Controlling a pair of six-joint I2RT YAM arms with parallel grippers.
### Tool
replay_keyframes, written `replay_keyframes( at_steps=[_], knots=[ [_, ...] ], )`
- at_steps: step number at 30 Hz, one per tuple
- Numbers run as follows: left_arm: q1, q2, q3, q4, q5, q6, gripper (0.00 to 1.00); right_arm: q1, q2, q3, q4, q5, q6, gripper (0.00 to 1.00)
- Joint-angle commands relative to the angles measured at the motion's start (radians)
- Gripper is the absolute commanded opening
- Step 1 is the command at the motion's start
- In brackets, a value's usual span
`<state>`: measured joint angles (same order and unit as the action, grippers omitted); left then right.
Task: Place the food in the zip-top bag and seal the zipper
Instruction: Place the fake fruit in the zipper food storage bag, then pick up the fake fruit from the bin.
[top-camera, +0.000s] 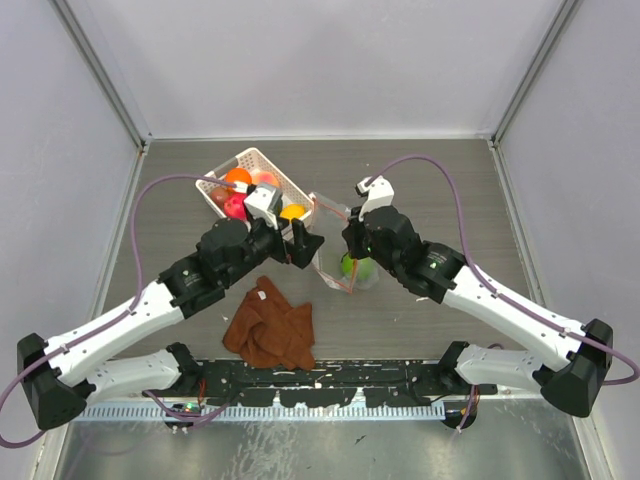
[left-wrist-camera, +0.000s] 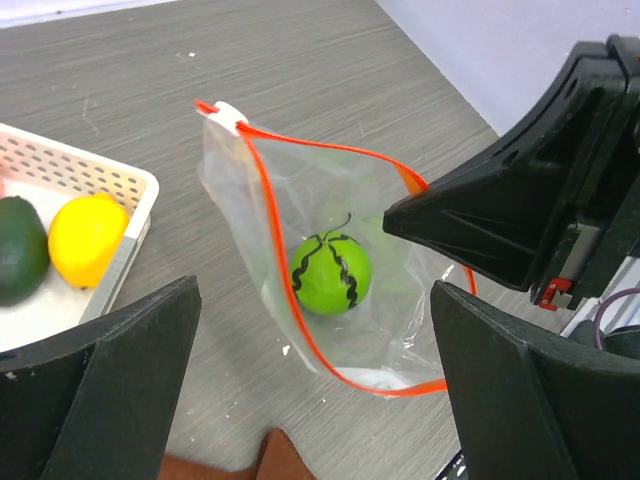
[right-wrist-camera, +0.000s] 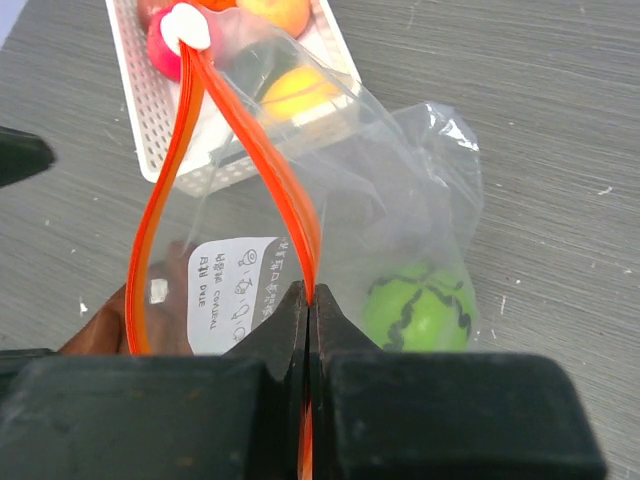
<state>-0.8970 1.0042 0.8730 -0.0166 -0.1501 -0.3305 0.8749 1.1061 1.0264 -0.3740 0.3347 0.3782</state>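
Observation:
The clear zip-top bag (top-camera: 335, 255) stands open on the table between both arms. One bright green striped fruit (left-wrist-camera: 331, 273) (right-wrist-camera: 418, 308) lies inside it. My right gripper (right-wrist-camera: 311, 292) (top-camera: 351, 238) is shut on the orange-red zipper (right-wrist-camera: 285, 190) (left-wrist-camera: 285, 270), pinching one side of the mouth and holding it up. Beside the bag's mouth, my left gripper (left-wrist-camera: 315, 390) (top-camera: 305, 245) hangs open and holds nothing. More food sits in the basket: orange (top-camera: 238, 177), red (top-camera: 235, 206), yellow (top-camera: 292, 212) (left-wrist-camera: 88, 240) and dark green (left-wrist-camera: 18, 250) pieces.
The white lattice basket (top-camera: 255, 160) stands just behind the left gripper, left of the bag. A brown cloth (top-camera: 270, 325) lies crumpled on the table near the arm bases. Grey walls close in the table on three sides.

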Motion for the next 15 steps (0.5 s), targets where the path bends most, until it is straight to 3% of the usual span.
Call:
replay_keyframes(
  at_steps=[1,9,15],
  knots=[
    [-0.003,0.014,0.107,-0.207,-0.083,-0.054,0.98,0.003,-0.042,-0.013,0.036,0.088,0.016,0.00],
    [0.062,0.066,0.243,-0.415,-0.150,-0.083,0.98,0.003,-0.068,-0.020,-0.045,0.287,0.012,0.00],
    [0.209,0.139,0.295,-0.471,-0.064,-0.096,0.99,0.003,-0.084,-0.003,-0.065,0.349,-0.025,0.00]
  ],
)
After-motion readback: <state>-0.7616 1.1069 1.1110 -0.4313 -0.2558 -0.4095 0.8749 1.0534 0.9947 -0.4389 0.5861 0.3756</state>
